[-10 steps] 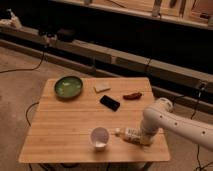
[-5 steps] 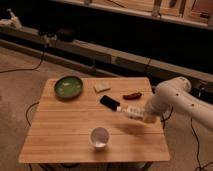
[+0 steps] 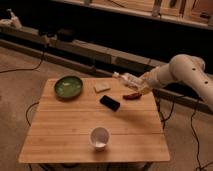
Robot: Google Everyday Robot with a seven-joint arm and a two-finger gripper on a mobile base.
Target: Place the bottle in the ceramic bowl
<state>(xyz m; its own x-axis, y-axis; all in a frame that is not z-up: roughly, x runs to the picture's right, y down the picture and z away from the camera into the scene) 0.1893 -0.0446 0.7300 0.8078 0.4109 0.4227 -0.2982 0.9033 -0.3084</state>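
Moved since a second ago: gripper (image 3: 142, 83) and bottle (image 3: 127, 78) were low over the near-right part of the table, beside the cup. Now both are up in the air over the far-right edge. Bowl, cup and the small items sit where they were.

Fingers are closed tight on the bottle's base end. Bottle is clear of the wood, close to horizontal with a slight tilt, capped end pointing left.

Arm (image 3: 186, 70), cream-coloured, comes in from the right with the elbow high and the wrist angled down-left into the gripper.

Items on the wooden table (image 3: 75, 135):
- Small red-brown item (image 3: 131, 96), just below the gripper. Can't tell what it is.
- Black phone-like slab (image 3: 110, 103), left of the red-brown item, flat and skewed.
- Pale flat square piece (image 3: 102, 87), behind the slab near the far edge.
- Ceramic bowl (image 3: 68, 86), green with a darker rim, at the far-left corner. It is just left of the pale piece, not touching it, and well apart from the bottle.
- White cup (image 3: 99, 138), near the front edge, roughly centre, opening visible from above.
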